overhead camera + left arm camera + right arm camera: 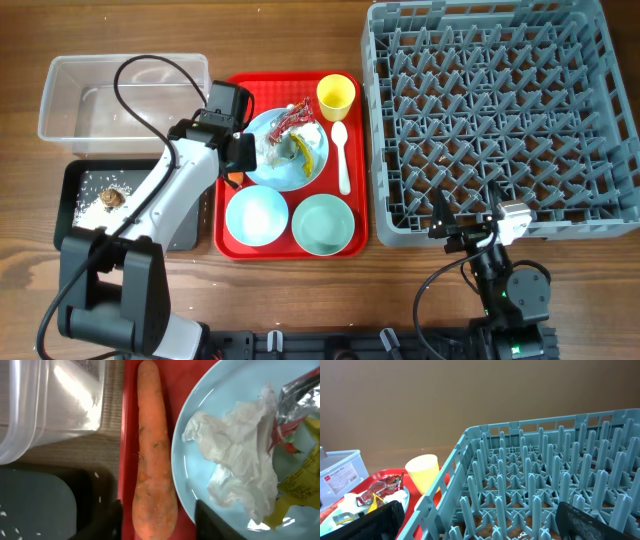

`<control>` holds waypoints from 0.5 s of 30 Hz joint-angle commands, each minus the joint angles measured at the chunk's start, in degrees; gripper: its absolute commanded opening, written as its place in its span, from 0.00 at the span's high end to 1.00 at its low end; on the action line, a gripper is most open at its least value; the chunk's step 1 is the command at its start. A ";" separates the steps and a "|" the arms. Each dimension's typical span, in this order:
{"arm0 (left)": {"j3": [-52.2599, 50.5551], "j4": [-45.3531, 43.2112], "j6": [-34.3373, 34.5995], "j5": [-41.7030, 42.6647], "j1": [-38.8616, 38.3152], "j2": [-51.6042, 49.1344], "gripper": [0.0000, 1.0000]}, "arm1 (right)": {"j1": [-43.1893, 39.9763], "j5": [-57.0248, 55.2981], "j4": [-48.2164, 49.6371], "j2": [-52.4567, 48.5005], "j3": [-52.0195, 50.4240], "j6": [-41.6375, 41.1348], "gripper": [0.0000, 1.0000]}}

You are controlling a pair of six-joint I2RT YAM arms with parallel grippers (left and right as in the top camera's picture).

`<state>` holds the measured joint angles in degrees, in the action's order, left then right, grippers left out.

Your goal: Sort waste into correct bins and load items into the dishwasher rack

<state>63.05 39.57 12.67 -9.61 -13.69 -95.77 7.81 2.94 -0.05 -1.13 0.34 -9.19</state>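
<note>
An orange carrot [152, 460] lies on the red tray [129, 435], just left of the pale blue plate [200, 480]. My left gripper [159, 522] is open and straddles the carrot's thick end, with a gap on each side. From overhead the left gripper [236, 162] hides most of the carrot. The plate [290, 172] carries crumpled white paper [240, 475] and crinkled wrappers [292, 124]. My right gripper [467, 207] stands open and holds nothing at the near edge of the grey dishwasher rack [500, 110].
On the red tray [290, 250] are a yellow cup [336, 96], white spoon [342, 155], light blue bowl [256, 216] and pale green bowl [322, 223]. The clear tub [70, 110] stands far left. The black tray [75, 180] in front of it holds rice [90, 205] and a brown lump [112, 198].
</note>
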 commanded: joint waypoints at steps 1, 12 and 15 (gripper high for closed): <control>0.72 0.35 -0.24 -0.52 0.37 0.24 0.69 | 0.04 -0.33 0.17 0.09 -0.04 0.13 0.00; -0.33 -0.17 3.21 -2.45 0.37 -0.04 0.79 | 0.04 -0.33 0.17 0.11 -0.04 0.11 0.00; -2.91 -2.86 3.23 -2.45 0.37 -0.04 0.76 | 0.04 -0.33 0.17 0.11 -0.04 0.13 0.00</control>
<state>62.70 38.44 14.68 -10.76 -13.69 -95.77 7.81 2.94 -0.05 -1.13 0.34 -9.19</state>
